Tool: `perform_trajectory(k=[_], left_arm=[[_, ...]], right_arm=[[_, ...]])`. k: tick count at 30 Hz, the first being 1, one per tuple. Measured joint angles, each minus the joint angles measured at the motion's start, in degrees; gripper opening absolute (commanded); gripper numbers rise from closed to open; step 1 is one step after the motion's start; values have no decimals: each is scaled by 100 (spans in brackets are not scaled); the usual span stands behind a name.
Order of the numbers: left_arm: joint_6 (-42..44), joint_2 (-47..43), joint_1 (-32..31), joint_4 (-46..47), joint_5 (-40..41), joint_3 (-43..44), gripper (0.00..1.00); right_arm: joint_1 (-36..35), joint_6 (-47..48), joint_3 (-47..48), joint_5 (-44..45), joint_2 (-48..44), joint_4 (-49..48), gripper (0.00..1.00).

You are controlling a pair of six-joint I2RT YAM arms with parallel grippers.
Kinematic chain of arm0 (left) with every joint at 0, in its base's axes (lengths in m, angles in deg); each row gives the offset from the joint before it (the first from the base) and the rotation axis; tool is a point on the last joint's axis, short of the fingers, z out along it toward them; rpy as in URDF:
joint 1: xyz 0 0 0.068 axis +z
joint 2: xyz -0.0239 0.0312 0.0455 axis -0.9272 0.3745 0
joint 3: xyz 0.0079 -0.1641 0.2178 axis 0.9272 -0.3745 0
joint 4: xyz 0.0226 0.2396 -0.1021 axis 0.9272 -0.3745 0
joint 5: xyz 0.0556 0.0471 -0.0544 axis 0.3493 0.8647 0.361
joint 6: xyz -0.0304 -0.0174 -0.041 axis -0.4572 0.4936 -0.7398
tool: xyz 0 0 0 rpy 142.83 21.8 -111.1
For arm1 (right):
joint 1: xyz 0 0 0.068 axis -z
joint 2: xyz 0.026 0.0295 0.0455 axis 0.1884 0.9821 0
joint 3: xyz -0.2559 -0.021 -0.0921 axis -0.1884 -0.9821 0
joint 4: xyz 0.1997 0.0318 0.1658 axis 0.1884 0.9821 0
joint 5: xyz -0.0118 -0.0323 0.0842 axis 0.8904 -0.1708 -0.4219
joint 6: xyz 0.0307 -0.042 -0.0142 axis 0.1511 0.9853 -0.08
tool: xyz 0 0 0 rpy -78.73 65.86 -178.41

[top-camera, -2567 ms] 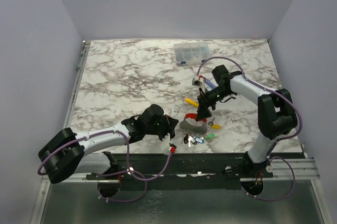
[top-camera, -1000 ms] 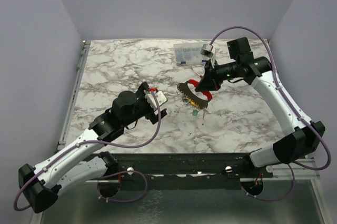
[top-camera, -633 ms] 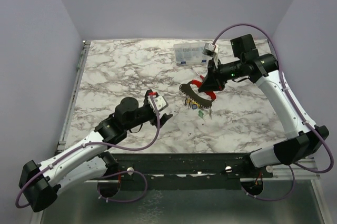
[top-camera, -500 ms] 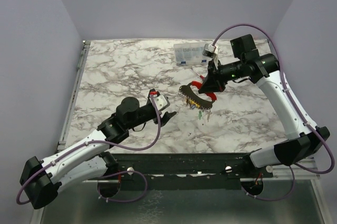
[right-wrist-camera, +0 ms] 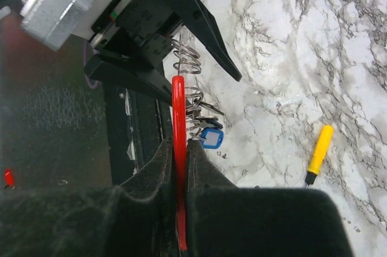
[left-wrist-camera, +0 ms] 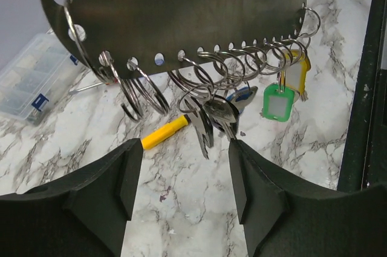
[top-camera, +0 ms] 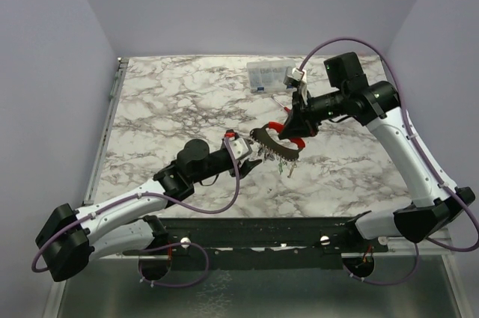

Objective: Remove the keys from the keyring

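My right gripper [top-camera: 293, 125] is shut on the red band [right-wrist-camera: 179, 124] of the keyring and holds it up above the table. The keyring's grey metal plate [left-wrist-camera: 181, 9] has a row of holes with wire rings through them. The keys [left-wrist-camera: 211, 118] hang from those rings, along with green [left-wrist-camera: 277, 101], yellow [left-wrist-camera: 296, 75] and blue [right-wrist-camera: 211, 138] tags. My left gripper [left-wrist-camera: 184, 166] is open just below the hanging key tips, and nothing sits between its fingers [left-wrist-camera: 242, 178]. From above, it is at the plate's left end [top-camera: 251, 155].
A clear plastic parts box [top-camera: 273, 75] stands at the back of the marble table. A yellow-handled screwdriver [left-wrist-camera: 166, 132] lies on the table beneath the keyring. The black rail [top-camera: 299, 228] runs along the near edge.
My left arm has swung right and up to the keyring, and its jaws have opened. My right gripper lifted the keyring off the table earlier and now holds it nearly still.
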Motion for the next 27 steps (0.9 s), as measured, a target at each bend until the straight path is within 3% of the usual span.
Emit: perform_trajectory(k=[5,22,27], left_arm=[[-13,181,-61,212,2,0,62],[9,343,-70,485,44,59,2],[140,101,-70,297,39,59,0]], right_arm=[[-101,-81,0,2,-107,-7,1],[-131,-350,-2,140,-157,-44,1],[-131,-546,-2,280,-157,-179,1]])
